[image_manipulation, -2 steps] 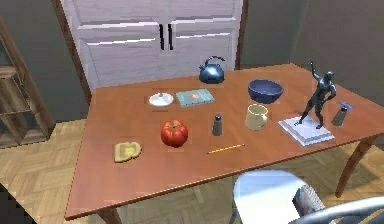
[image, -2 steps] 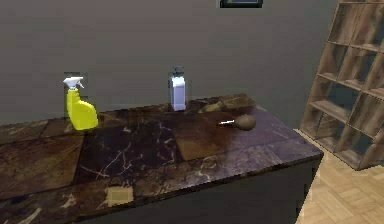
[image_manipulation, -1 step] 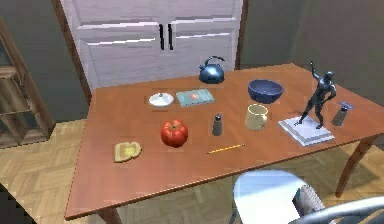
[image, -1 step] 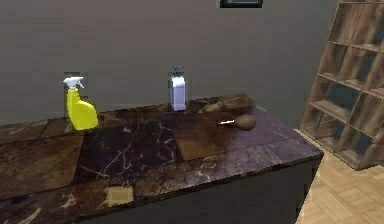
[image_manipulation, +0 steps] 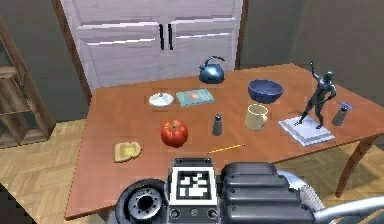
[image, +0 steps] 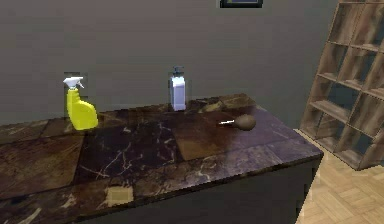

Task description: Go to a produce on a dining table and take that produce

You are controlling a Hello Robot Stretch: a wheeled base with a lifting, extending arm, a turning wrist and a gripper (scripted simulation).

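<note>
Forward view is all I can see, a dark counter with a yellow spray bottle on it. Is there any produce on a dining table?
Observer: Yes, the arm side view shows a red tomato on a wooden table.
Operator: What's closest to it?
Observer: A small grey shaker stands just right of it, not touching.
Operator: Anything else nearby?
Observer: A pencil lies nearer the table's front edge, right of the tomato.

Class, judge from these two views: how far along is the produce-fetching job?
Done: the robot stands beside the brown wooden dining table. In hand: its dark hand sits at the table's near edge; whether it holds anything cannot be told. Left: taking the round red tomato, resting on the tabletop.
</note>
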